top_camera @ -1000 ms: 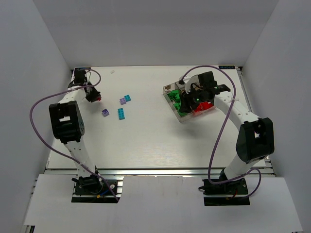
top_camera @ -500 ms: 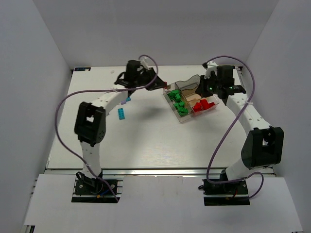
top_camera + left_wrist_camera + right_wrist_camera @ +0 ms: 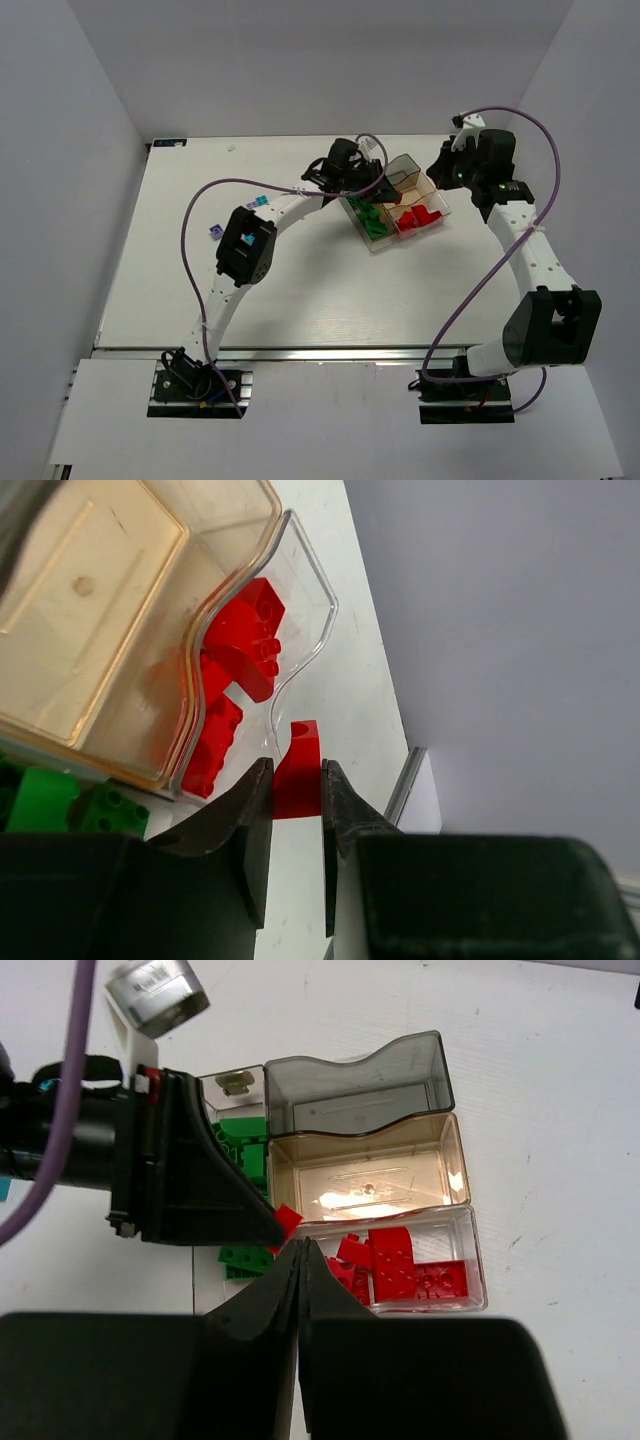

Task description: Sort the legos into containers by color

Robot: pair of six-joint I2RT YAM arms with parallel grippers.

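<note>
My left gripper (image 3: 296,772) is shut on a red lego (image 3: 302,745) and hangs over the clear tray (image 3: 446,208). In the right wrist view this lego (image 3: 289,1220) hovers at the left end of the red compartment (image 3: 455,1300), which holds several red legos (image 3: 400,1265). Green legos (image 3: 368,218) fill the long narrow section. The brownish compartment (image 3: 370,1175) and the smoky one (image 3: 360,1090) look empty. My right gripper (image 3: 302,1246) is shut on nothing, raised at the tray's right side. A purple lego (image 3: 214,232) and a cyan one (image 3: 262,200) lie on the table at the left.
The left arm (image 3: 285,210) stretches across the table's back half, and its elbow (image 3: 245,248) hides part of the loose legos. Purple cables loop above both arms. White walls close in the table at the back and on both sides.
The left arm has swung from the table's far left to above the tray, carrying the red lego. The right arm has drawn back from the tray and its jaws have shut.
</note>
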